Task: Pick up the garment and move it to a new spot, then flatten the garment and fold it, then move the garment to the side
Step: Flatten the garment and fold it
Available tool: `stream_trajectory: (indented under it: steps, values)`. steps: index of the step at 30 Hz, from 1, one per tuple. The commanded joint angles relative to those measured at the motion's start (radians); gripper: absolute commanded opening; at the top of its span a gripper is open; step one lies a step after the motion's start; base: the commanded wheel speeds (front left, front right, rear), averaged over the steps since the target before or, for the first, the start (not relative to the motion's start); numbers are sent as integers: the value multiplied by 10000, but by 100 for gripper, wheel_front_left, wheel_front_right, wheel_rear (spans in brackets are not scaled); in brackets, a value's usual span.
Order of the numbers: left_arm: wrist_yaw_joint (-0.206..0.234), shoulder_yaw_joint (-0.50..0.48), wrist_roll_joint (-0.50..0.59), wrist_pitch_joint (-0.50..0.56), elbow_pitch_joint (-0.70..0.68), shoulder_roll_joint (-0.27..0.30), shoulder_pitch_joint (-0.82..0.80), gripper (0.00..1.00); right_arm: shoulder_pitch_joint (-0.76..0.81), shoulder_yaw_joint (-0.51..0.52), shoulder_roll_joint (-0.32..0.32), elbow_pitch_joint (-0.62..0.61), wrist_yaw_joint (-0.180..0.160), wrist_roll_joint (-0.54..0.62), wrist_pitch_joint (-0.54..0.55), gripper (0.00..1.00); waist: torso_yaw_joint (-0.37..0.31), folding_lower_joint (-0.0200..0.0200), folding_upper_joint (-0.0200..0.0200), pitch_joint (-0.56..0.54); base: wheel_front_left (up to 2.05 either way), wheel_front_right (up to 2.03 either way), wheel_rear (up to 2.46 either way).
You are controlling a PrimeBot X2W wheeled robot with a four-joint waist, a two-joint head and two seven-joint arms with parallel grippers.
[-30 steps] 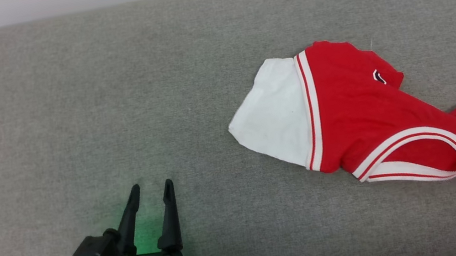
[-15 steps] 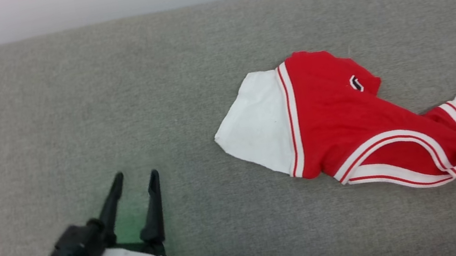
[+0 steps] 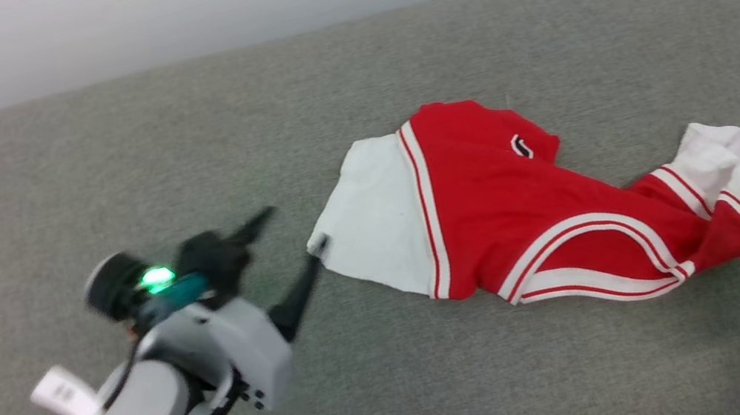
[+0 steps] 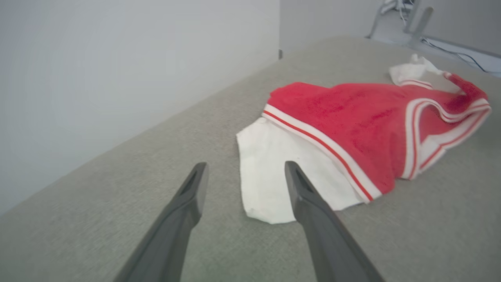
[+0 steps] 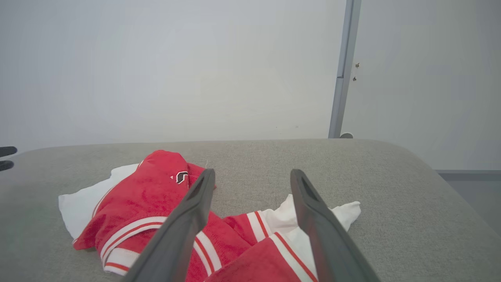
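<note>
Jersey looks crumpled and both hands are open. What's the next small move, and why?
Probably ease the left hand forward over the white sleeve and close on its corner: the open fingers point right at it, and the jersey lies rumpled and unheld.

Grey fabric-covered surface (image 3: 108, 168), pale wall (image 5: 156, 58) behind it, grey upright post (image 5: 342, 66) against the wall

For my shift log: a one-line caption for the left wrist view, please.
Open left gripper points at the white end of the crumpled red garment lying on the grey fabric surface.
</note>
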State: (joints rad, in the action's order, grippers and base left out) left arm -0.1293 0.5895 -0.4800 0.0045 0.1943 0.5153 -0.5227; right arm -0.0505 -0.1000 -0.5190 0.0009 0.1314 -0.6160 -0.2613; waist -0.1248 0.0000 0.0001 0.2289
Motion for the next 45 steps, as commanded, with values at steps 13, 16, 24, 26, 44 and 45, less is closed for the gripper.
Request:
stream_trajectory:
  steps: [13,16,24,26,44,45]
  values:
    - [-6,6728,-3326,3308,-998,2023,-4583,100,360,-226,395,-881,-14,531,-48,100,-1240,0,-1,265,0,0,0]
    - [-6,6920,-3297,3881,-1051,1899,-4856,100,208,-314,439,-938,-14,518,-48,100,-1457,0,-1,485,0,0,0]
    - [-6,6902,-2337,5325,-1459,1990,-4415,100,-150,-571,588,-998,-14,575,-49,100,-1900,0,-1,974,0,0,0]
    - [-6,6906,-2140,5214,-1286,2035,-4408,100,-195,-586,624,-1010,-14,596,-49,100,-1942,0,-1,1036,0,0,0]
    - [39,6990,-1232,4330,728,1770,-4535,0,-740,-1490,59,-647,-14,518,303,100,-2076,0,-1,1464,0,0,0]
    - [14,7003,-1274,4300,718,1753,-4525,0,-887,-1720,-172,-568,-14,493,564,100,-2093,0,-1,1486,0,0,0]
